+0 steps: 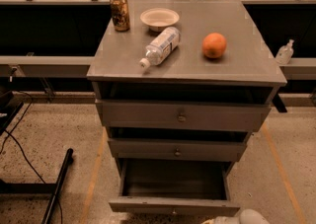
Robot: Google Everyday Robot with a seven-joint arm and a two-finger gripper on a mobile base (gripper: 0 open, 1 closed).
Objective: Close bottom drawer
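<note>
At the bottom centre of the frame, the bottom drawer (174,205), the lowest and narrowest flat grey front of the grey three-drawer cabinet (232,67), stands pulled well out. Its dark box is open to view and its tiny knob sits almost on the lower edge.

Just right of that front, at the very bottom edge, I see a pale rounded piece of my gripper (239,217). Most of it is cut off, so, though it is closed, I cannot tell whether it touches the drawer.

Above, the mid-sized middle drawer front (148,149) and the tall top drawer front (138,115) with its round brass knob each have a dark gap over them.

On the cabinet top a clear plastic bottle (159,46) lies on its side, with a round orange fruit (214,45) to its right. A shallow white bowl (159,18) and an upright gold drink can (120,12) sit further back.

Speckled floor (59,134) lies open on both sides of the drawer, with an orange tape line on each side. A black bar (57,188) slants across the lower left, and a small pump bottle (285,53) stands at the right edge.
</note>
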